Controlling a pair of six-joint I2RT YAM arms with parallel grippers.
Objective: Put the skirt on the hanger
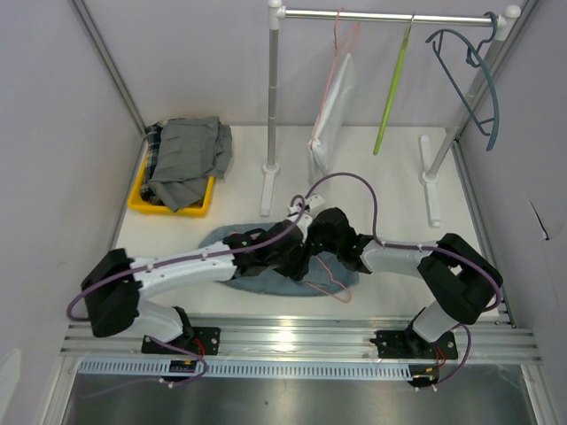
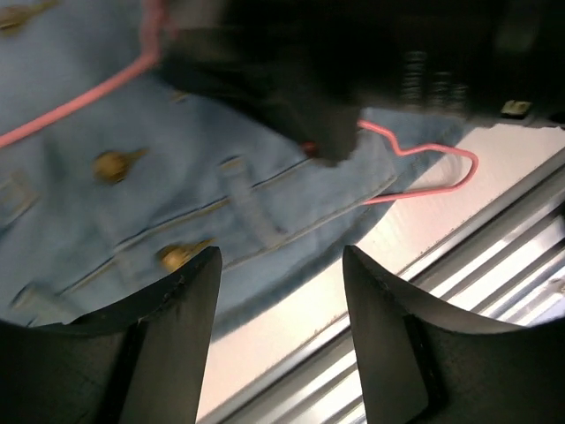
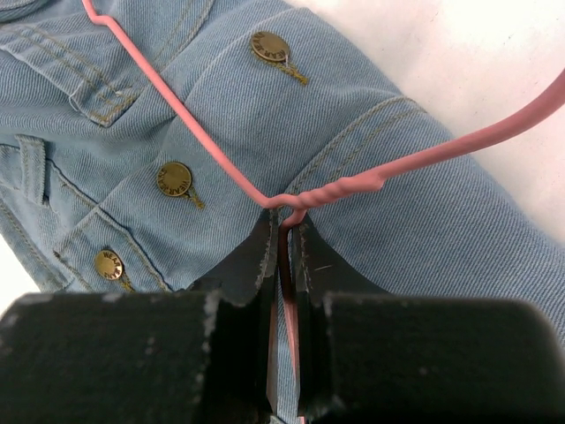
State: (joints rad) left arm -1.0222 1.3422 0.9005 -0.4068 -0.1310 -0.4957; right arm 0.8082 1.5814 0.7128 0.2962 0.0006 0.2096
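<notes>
A light-blue denim skirt (image 1: 266,282) with brass buttons lies flat on the white table near the front edge. A thin pink wire hanger (image 3: 353,185) rests on top of the skirt (image 3: 221,115), one shoulder end reaching past the hem toward the rail. My right gripper (image 3: 284,221) is shut on the hanger's wire just below the twisted neck. My left gripper (image 2: 281,265) hovers open over the skirt's (image 2: 132,203) near edge and holds nothing. Seen from above, both grippers meet over the skirt: left gripper (image 1: 292,261), right gripper (image 1: 317,246).
At the back left, a yellow bin (image 1: 140,197) holds grey clothes. A garment rack (image 1: 390,15) at the back carries a white garment (image 1: 332,115), a green hanger (image 1: 392,88) and a teal hanger (image 1: 474,80). An aluminium rail (image 1: 292,336) runs along the near edge.
</notes>
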